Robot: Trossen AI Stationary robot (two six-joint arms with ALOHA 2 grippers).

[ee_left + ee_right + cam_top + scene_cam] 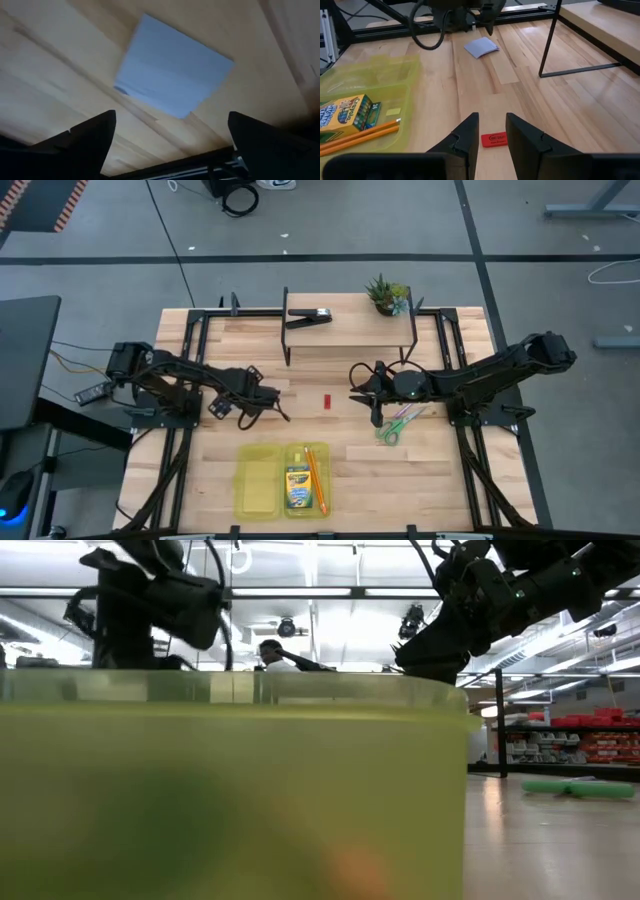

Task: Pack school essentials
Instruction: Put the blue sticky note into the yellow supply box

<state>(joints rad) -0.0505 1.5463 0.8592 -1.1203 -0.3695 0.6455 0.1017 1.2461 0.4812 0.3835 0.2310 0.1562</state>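
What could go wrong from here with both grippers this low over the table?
The left gripper is open over the flat pale block; its fingers may skid off such a thin piece. The right gripper, mostly closed near the red piece, could nudge it away. The scissors lie under the right arm, risking a snag.

Four cameras, one table.
High view looks straight down; low view sits pressed against the yellow tray [230,790]; both wrist views share the pale block [172,72], at 12 o'clock in the right one.
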